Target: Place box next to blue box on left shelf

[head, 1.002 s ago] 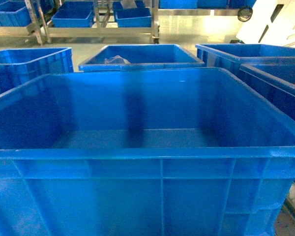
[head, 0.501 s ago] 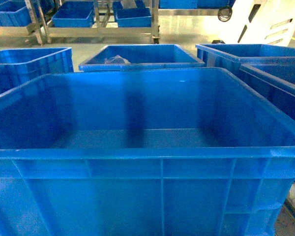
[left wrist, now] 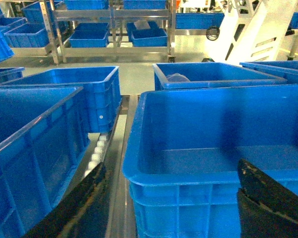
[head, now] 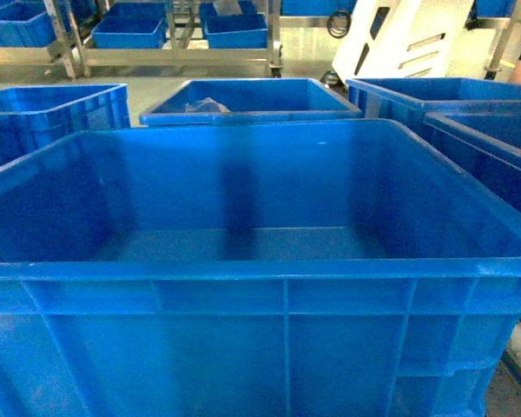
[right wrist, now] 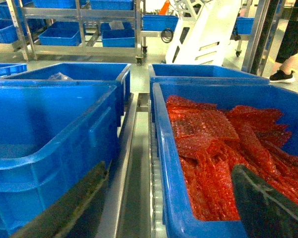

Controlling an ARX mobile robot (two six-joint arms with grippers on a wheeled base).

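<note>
The box (head: 260, 261) is a large bright-blue crate with an empty floor, filling the head view right in front of me. Neither gripper shows in that view. In the left wrist view my left gripper (left wrist: 171, 168) is open, its dark fingers (left wrist: 84, 203) spread either side of the box's (left wrist: 213, 148) near left corner, holding nothing. In the right wrist view my right gripper (right wrist: 170, 168) is open too, one finger (right wrist: 74, 203) beside the box's (right wrist: 44, 129) right wall, the other over the neighbouring crate. Metal shelves (head: 69, 39) far back hold several blue boxes (head: 128, 26).
A crate full of red bubble wrap (right wrist: 223, 148) stands right of the box, across a roller rail (right wrist: 139, 168). More blue crates stand to the left (left wrist: 35, 148) and behind (head: 247, 100). A white machine (head: 399, 39) stands at the back right.
The white machine at the back right has moved left across the head view. The box in front has not moved.
</note>
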